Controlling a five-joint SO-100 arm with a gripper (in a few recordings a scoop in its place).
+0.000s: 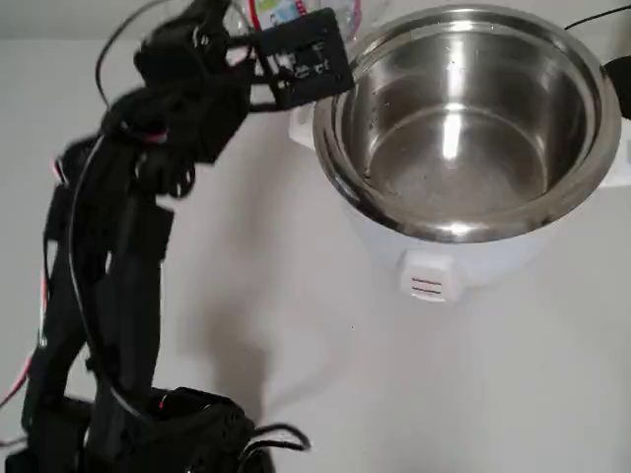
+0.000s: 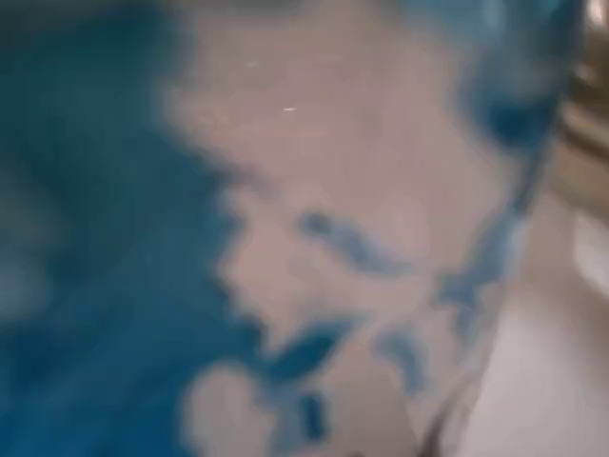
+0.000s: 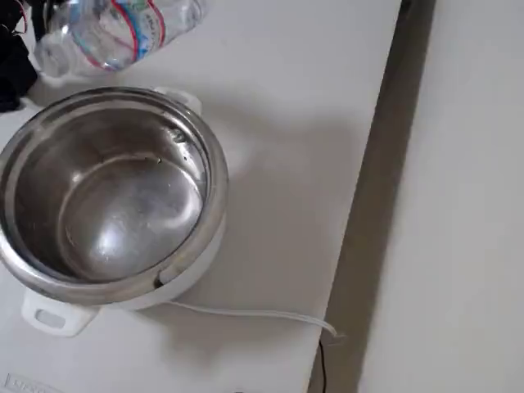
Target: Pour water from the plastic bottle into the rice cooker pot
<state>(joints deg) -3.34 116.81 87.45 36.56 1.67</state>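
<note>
Your pincer (image 1: 258, 39) grips the plastic bottle (image 3: 115, 33), tilted on its side just beside the rice cooker pot (image 3: 115, 196) rim, above the desk (image 3: 286, 123).

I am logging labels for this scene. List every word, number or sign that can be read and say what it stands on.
None can be read.
Small clear plastic bottle, red, white and blue label band: print too blurred.
White rice cooker body around the shiny steel pot, front switch plate: two red lines, no legible text.
Black board on the arm: pale marks, too small.
</note>
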